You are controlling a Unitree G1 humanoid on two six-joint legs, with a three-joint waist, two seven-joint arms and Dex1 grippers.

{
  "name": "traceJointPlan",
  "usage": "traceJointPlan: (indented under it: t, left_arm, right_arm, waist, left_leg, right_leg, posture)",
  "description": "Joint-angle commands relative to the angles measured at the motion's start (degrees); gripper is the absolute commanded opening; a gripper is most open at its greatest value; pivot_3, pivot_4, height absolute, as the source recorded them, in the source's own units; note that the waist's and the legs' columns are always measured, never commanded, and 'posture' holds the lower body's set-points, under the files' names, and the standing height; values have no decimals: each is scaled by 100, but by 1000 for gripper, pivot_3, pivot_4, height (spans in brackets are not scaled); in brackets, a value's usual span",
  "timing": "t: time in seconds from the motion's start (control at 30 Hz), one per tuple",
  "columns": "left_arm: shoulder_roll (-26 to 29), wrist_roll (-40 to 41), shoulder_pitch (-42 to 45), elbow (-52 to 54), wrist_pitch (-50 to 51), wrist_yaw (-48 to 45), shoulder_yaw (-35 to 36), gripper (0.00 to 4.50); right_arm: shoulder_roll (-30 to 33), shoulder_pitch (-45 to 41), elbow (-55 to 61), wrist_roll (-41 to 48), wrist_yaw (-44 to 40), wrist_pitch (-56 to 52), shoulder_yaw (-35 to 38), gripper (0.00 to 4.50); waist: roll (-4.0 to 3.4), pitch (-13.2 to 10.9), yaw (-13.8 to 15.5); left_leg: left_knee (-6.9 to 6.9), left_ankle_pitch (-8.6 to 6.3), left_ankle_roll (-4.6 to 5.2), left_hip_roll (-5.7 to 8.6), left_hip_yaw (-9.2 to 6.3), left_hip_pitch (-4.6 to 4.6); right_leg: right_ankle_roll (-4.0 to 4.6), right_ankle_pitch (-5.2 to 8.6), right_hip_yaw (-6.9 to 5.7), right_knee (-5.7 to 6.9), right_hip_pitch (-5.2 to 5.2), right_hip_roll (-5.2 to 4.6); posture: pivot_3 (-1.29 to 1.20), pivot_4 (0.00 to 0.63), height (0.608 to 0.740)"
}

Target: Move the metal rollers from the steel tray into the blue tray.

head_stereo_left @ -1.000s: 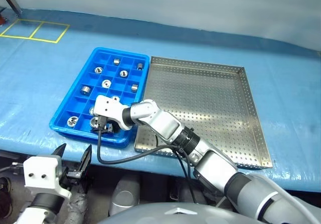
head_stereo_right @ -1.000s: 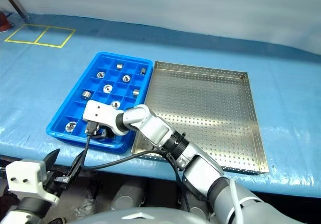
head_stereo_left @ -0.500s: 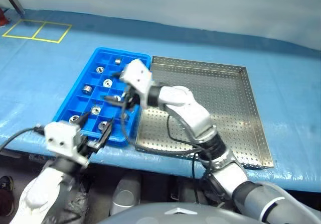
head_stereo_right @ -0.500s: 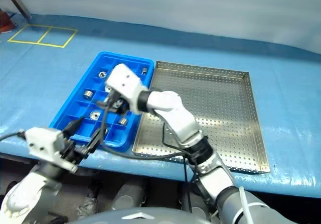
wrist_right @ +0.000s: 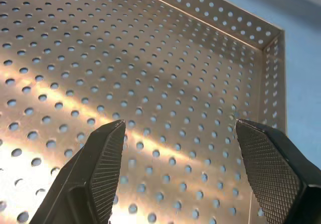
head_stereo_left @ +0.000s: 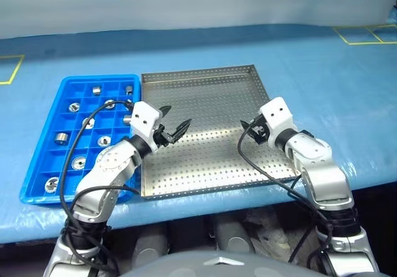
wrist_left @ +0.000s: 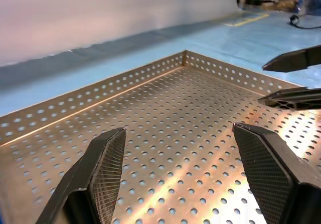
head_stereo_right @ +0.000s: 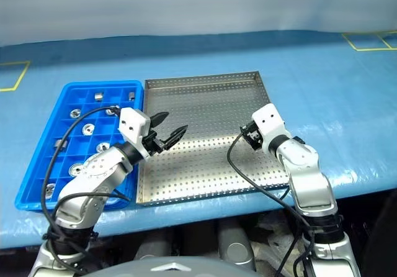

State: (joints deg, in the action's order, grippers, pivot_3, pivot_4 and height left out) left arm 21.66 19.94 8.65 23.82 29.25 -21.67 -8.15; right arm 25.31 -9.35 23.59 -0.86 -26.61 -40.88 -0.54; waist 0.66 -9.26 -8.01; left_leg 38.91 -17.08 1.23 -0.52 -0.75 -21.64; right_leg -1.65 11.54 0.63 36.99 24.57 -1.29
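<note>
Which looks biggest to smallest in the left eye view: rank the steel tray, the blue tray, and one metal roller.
1. steel tray, largest.
2. blue tray, narrower; its near part is partly hidden by the left arm.
3. metal roller, by far the smallest, filling only one compartment.

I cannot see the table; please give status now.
Left claw open, right claw open, both empty over steel tray. Metal rollers in blue tray. Nothing blocking.

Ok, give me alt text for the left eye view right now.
Both open end effectors, left and right, hover over the steel tray, whose perforated floor holds no rollers. The metal rollers sit in compartments of the blue tray at its left.
</note>
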Motion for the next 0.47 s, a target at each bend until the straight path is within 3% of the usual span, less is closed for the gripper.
traceJointPlan:
  t: [0.03,0.23,0.47]
  left_arm:
    - [-39,-103,50,-40,-275,-254,-99,3703]
    - [-207,-319,-42,-78,-452,-90,64,3703]
    - [-364,-499,-273,136,-536,227,254,3703]
  right_arm:
    - [19,162,499,291,-112,109,184,3681]
    - [25,263,631,690,-361,429,111,3681]
    - [5,124,312,736,-348,614,-43,3681]
  waist:
    - [0,0,-85]
    - [1,0,-309]
    - [1,0,-342]
  left_leg:
    - [5,0,0,0,1,-1]
    - [36,-2,8,10,39,0]
    - [48,-1,19,15,54,3]
  right_leg:
    - [-9,1,2,-1,-1,2]
    - [-100,-14,56,-14,-10,-13]
    - [-109,-28,80,-9,-8,-17]
  posture:
    - [-302,150,740]
    - [-294,150,740]
    - [-233,150,740]
